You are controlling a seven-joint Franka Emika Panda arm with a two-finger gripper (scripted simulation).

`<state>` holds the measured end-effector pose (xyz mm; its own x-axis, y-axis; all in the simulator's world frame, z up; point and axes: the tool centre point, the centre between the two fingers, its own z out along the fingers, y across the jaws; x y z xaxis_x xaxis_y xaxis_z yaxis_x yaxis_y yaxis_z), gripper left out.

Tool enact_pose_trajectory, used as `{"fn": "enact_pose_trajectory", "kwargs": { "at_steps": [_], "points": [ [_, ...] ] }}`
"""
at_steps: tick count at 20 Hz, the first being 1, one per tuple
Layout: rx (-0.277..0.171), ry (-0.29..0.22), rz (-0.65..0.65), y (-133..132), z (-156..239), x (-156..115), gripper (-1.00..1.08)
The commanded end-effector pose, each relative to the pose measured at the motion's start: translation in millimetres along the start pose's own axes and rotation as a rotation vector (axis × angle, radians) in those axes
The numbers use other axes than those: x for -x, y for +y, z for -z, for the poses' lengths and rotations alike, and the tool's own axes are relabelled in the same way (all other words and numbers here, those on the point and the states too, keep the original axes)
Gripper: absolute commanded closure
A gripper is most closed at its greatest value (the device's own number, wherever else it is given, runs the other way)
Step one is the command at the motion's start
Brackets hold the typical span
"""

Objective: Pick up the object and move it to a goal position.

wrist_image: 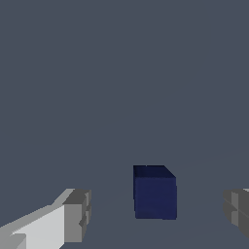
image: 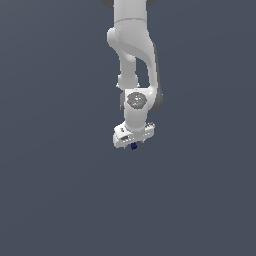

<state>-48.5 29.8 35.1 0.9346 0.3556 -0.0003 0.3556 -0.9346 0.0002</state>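
The object [wrist_image: 154,192] is a small dark navy cube on the grey floor. In the wrist view it lies between my two grey fingertips [wrist_image: 78,215], about midway, with clear gaps on both sides. My gripper [wrist_image: 155,214] is open and touches nothing. In the exterior view the white arm hangs down from the top and the gripper [image: 133,143] sits low over the object [image: 133,146], of which only a small dark speck shows beneath the hand.
A plain dark grey floor [image: 60,200] spreads all around the arm. No other object or marker shows in either view.
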Motion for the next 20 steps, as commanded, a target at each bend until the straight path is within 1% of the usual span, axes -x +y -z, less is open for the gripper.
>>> {"fn": "enact_pose_trajectory", "kwargs": {
  "at_steps": [1, 7, 8, 20],
  "points": [
    [0.0, 0.0, 0.001, 0, -12, 0, -0.92],
    [0.0, 0.0, 0.002, 0, -22, 0, -0.92],
    [0.0, 0.0, 0.002, 0, -22, 0, 1.08],
    [0.0, 0.0, 0.002, 0, -21, 0, 1.08]
  ]
}}
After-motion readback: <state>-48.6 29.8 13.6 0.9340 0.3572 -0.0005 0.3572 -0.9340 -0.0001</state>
